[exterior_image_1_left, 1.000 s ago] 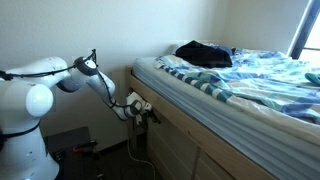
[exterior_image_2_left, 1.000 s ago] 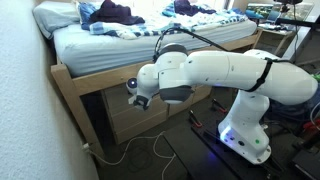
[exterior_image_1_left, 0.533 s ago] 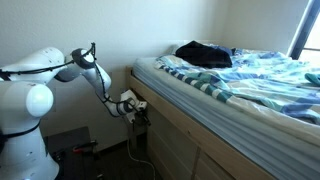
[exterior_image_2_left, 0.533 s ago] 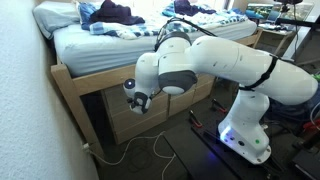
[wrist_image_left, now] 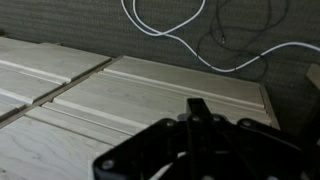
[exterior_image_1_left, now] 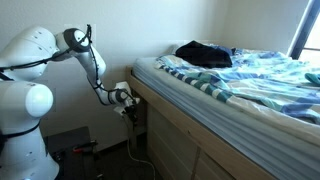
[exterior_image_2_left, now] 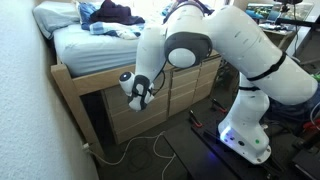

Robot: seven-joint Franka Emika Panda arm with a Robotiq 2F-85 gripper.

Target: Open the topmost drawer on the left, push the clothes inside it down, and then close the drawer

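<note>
The pale wooden drawer fronts (exterior_image_2_left: 122,122) under the bed frame all look closed; they also show in the wrist view (wrist_image_left: 90,95) and an exterior view (exterior_image_1_left: 172,148). No clothes inside a drawer are visible. My gripper (exterior_image_1_left: 128,100) hangs beside the bed's corner post, in front of the drawers and touching nothing; it also shows in an exterior view (exterior_image_2_left: 137,97). In the wrist view its fingers (wrist_image_left: 197,106) are together and hold nothing.
The bed carries a blue striped blanket (exterior_image_1_left: 250,75) and a dark pile of clothes (exterior_image_1_left: 203,53). A white cable (exterior_image_2_left: 150,152) lies on the dark floor below the drawers and shows in the wrist view (wrist_image_left: 170,32). The robot's base (exterior_image_2_left: 245,140) stands close by.
The arm's elbow has risen high. The gripper has drawn back from the bed's corner and drawer front and lifted slightly. The drawers have not moved.
</note>
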